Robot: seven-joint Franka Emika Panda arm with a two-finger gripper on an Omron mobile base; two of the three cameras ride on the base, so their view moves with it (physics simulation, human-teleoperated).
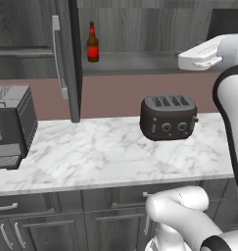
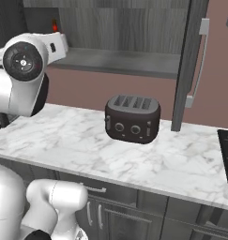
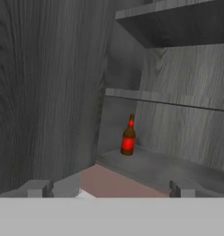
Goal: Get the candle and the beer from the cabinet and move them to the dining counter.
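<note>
You are at the reach-in step: the dark grey wood-grain wall cabinet [image 1: 140, 29] stands with its door [image 1: 71, 59] swung out, and your white arm is raised toward its lowest shelf [image 1: 135, 62]. The tool [image 3: 109, 189] is released, its two small dark tips spread wide with nothing between them, aimed along the shelf from well off to one side.

The slim dark brown glass beer bottle with the red label and red cap [image 1: 92, 43] stands upright on that shelf, near the left inner wall, well apart from the tool. In the hand view it sits ahead and slightly right of centre. No candle shows on the visible shelf; the shelves above look bare as far as you can see them.

Next, I judge, you need to carry the tool along the shelf to the bottle, straddle its body below the neck, and clench. Mind the black four-slot toaster [image 1: 168, 116] on the marble bench [image 1: 101, 157] below when you withdraw.
</note>
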